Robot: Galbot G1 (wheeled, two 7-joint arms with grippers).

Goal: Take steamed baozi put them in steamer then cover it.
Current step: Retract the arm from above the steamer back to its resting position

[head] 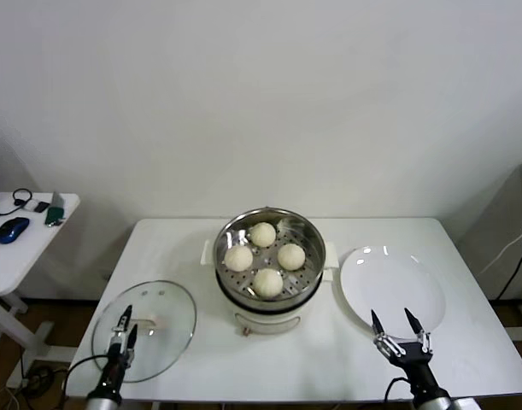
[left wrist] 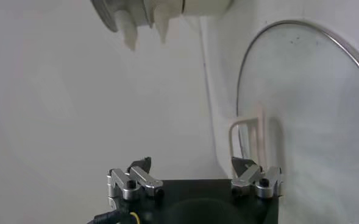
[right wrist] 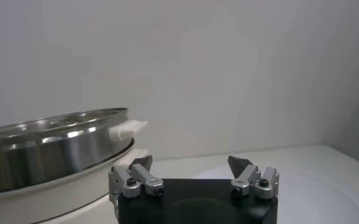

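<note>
White worktop [head: 201,359] against a plain pale wall, with a smaller side table [head: 21,248] off to the left carrying a blue mouse [head: 12,229] and a few small dark items. At centre, steamer [head: 269,224] — shiny perforated basket on a white pot base with side handles — uncovered and holding all four steamed baozi [head: 263,234], grouped in a diamond on the perforated floor, near one another. Cover [head: 162,312] flat on the worktop to the left of the steamer, well apart from it, white handle at its centre. White plate [head: 393,286] to the right of the steamer, just beside it, bare. Left end effector [head: 122,326] low at the near edge, over the near part of the cover, fingers apart, gripping nothing; handle close ahead of it in the left wrist view. Right end effector [head: 397,322] low at the near edge of the plate — fingers spread wide, nothing between them; steamer rim off to one side in the right wrist view.
</note>
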